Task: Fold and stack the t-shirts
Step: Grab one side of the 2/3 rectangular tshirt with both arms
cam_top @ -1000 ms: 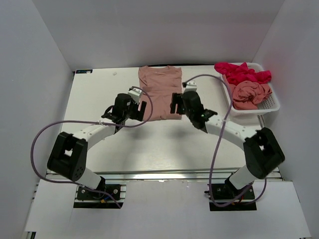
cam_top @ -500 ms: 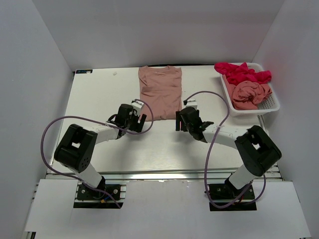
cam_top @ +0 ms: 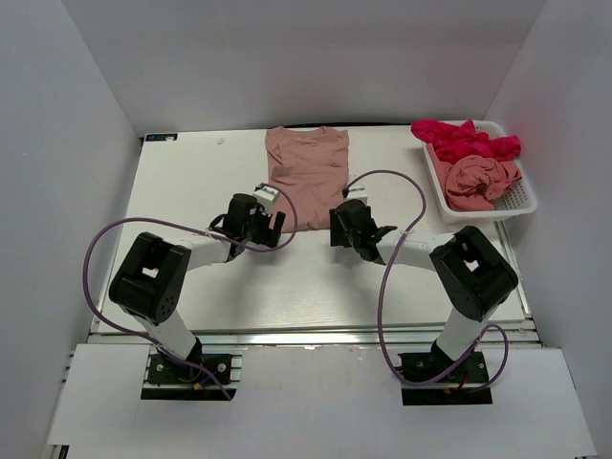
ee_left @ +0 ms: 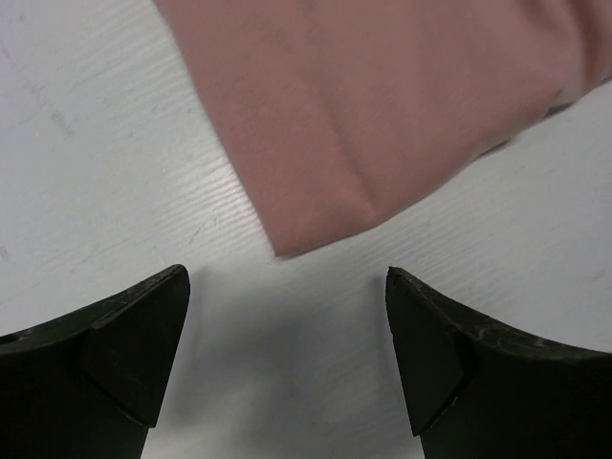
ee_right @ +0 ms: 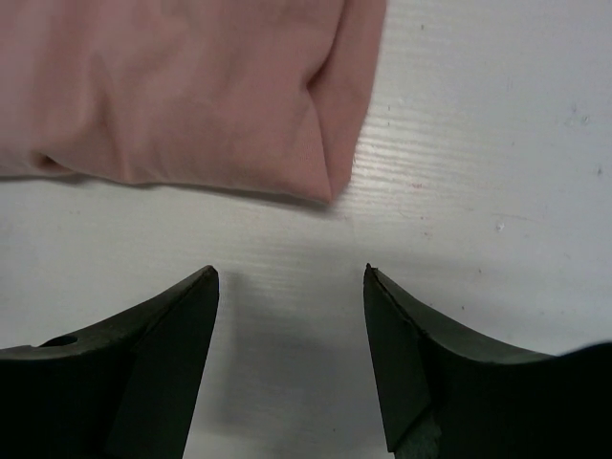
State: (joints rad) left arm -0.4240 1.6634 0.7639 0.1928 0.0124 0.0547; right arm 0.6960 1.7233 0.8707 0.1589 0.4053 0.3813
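Where the overhead view looks down on the white counter (cam_top: 182,182), a dusty salmon-pink cotton t-shirt (cam_top: 308,172), folded into a tall rectangle, lies flat in the upper middle of the frame. The left tool (cam_top: 266,220) sits at its lower left corner and the right tool (cam_top: 342,222) at its lower right corner, both arms bent low over the counter. At the upper right, a white mesh basket (cam_top: 521,203) holds a crumpled salmon-pink t-shirt (cam_top: 483,180) and a bright magenta-red t-shirt (cam_top: 464,139) that spills over the far rim.

In the left wrist view, the left tool (ee_left: 287,279) shows its dark fingers wide apart at the bottom of the frame, with only bare counter between them. The folded shirt's corner (ee_left: 382,105) fills the upper right, its tip just above the gap and not touching either finger.

In the right wrist view, the right tool (ee_right: 292,273) also stands apart and grips nothing. The shirt's folded edge (ee_right: 172,86) spans the upper left, and its corner ends just above the gap.
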